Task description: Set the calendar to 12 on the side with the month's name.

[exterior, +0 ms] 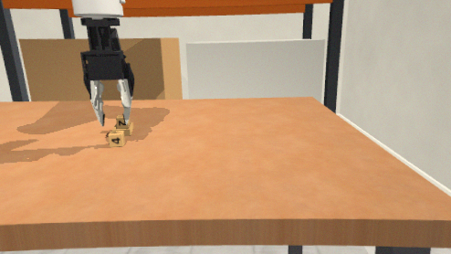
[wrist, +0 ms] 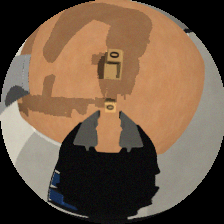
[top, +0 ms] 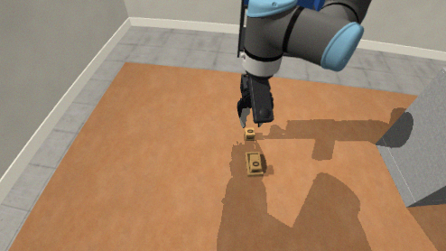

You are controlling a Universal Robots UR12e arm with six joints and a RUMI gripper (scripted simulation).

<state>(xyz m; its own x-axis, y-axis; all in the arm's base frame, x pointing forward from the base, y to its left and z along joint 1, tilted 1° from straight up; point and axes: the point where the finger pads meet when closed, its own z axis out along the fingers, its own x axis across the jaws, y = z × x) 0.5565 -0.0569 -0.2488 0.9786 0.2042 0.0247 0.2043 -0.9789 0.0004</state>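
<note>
A small wooden cube (top: 249, 134) (wrist: 110, 106) lies loose on the table with a 0 on top. A second cube (top: 255, 163) (wrist: 115, 54), also showing 0 on top, sits in the wooden tray (top: 249, 171) (wrist: 110, 72) just beyond it. In the exterior view the two cubes show a 4 (exterior: 116, 139) and a 2 (exterior: 122, 123) on their near faces. My gripper (top: 249, 123) (exterior: 113, 121) (wrist: 109, 111) hangs a little above the loose cube, pointing down. Its fingers are partly open with nothing between them.
The orange table (top: 135, 158) (exterior: 274, 160) carries the arm's shadow. A grey block (top: 424, 149) stands at its right edge. A white panel (exterior: 256, 68) and a brown board (exterior: 55, 68) stand behind the table.
</note>
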